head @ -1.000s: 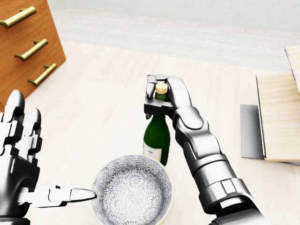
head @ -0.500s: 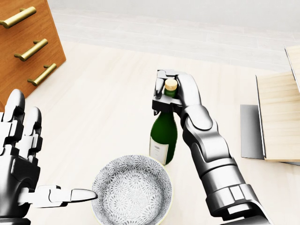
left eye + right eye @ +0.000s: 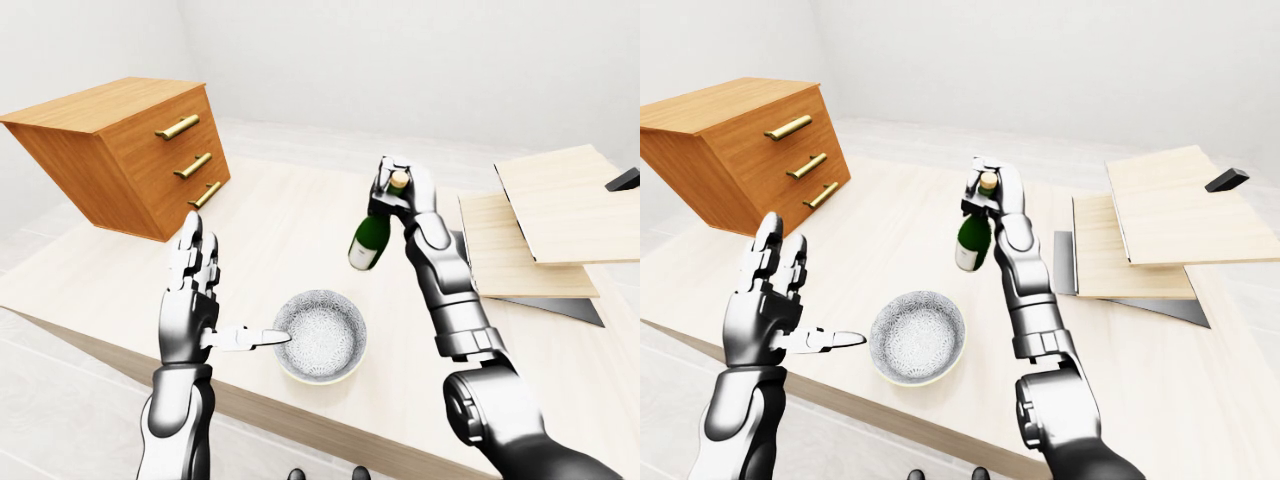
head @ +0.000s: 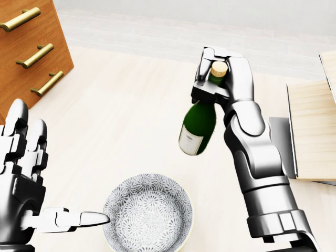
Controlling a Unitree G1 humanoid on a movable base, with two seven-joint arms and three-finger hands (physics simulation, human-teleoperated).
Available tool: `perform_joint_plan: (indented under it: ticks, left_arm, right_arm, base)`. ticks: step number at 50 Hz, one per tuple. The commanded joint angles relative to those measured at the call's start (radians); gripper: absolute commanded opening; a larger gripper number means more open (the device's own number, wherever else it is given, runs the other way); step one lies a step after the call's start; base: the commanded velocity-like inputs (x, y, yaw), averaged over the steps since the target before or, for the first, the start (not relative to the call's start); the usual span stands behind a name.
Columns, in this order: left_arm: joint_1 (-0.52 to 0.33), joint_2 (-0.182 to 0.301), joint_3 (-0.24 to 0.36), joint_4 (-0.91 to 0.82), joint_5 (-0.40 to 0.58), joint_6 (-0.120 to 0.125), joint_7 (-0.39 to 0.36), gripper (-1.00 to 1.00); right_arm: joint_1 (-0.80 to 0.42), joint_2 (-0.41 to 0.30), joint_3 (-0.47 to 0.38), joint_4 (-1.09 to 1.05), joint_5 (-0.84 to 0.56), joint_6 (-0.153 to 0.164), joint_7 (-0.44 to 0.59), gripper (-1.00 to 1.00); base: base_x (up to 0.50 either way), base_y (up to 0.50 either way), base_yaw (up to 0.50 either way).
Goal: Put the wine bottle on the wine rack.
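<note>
Nearest, at the bottom of the head view, sits a patterned bowl [image 4: 147, 212] on the pale wooden table [image 4: 115, 121]; the left hand [image 4: 23, 173] waits just left of it, fingers spread apart and holding nothing, with one finger pointing sideways at the bowl's rim; it is well apart from the bottle.

A little farther up, the right hand [image 4: 223, 73] has its fingers clamped round the neck of the green wine bottle [image 4: 198, 126], just under the cork; the bottle hangs in the air above the table, touching nothing but the hand; its long shape runs from the cork at the top down to its fat bottom, and it tilts, with the bottom swung toward the left of the view and toward the bowl.

Farther still, to the right in the left-eye view, lie stacked pale wooden boards [image 3: 545, 215] on a grey base, which I take to be the wine rack; it lies to the right of the bottle and apart from it; so the right hand is the near one, and the next move likely needs a carry to the right with the bottle turned to lie along the boards.

Farthest on the left stands a wooden drawer chest [image 3: 130, 150] with gold handles; it plays no part here.
</note>
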Motion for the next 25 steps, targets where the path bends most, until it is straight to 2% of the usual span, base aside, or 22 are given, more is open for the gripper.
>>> perform_joint_plan:
  ticks: [1,3,5,7,11,14,16,25]
  left_arm:
    - [0.0,-0.001,-0.004,-0.006,0.002,0.0,0.002,1.0]
    - [-0.001,0.0,-0.002,-0.002,0.0,0.0,0.002,1.0]
    - [-0.001,0.001,0.0,-0.011,-0.002,0.0,0.003,1.0]
    - [-0.002,0.0,0.001,-0.015,-0.004,0.0,0.003,1.0]
    - [-0.003,0.0,0.0,-0.014,-0.004,0.0,0.003,1.0]
    - [-0.001,-0.002,-0.002,-0.014,-0.004,0.0,0.005,1.0]
    - [0.0,-0.003,-0.003,-0.015,-0.006,0.0,0.005,1.0]
    - [0.0,-0.002,-0.003,-0.015,-0.007,0.0,0.005,1.0]
  right_arm:
    - [-0.009,-0.042,-0.056,-0.096,0.048,0.0,-0.071,-1.0]
    - [-0.013,-0.051,-0.061,-0.092,0.056,0.0,-0.096,-1.0]
    - [-0.021,-0.059,-0.093,-0.122,0.121,0.0,-0.098,-1.0]
    - [-0.026,-0.078,-0.086,-0.129,0.119,0.0,-0.131,-1.0]
    - [-0.027,-0.097,-0.09,-0.158,0.149,0.0,-0.132,-1.0]
    - [-0.016,-0.104,-0.127,-0.222,0.207,0.0,-0.165,-1.0]
    - [-0.005,-0.113,-0.13,-0.24,0.223,0.0,-0.203,-1.0]
    - [-0.002,-0.122,-0.119,-0.241,0.24,0.0,-0.213,-1.0]
  base:
    - [0.0,0.0,0.0]
    - [0.0,0.0,0.0]
    - [0.0,0.0,0.0]
    - [0.0,0.0,0.0]
    - [0.0,0.0,0.0]
    - [0.0,0.0,0.0]
    - [0.0,0.0,0.0]
    - [0.0,0.0,0.0]
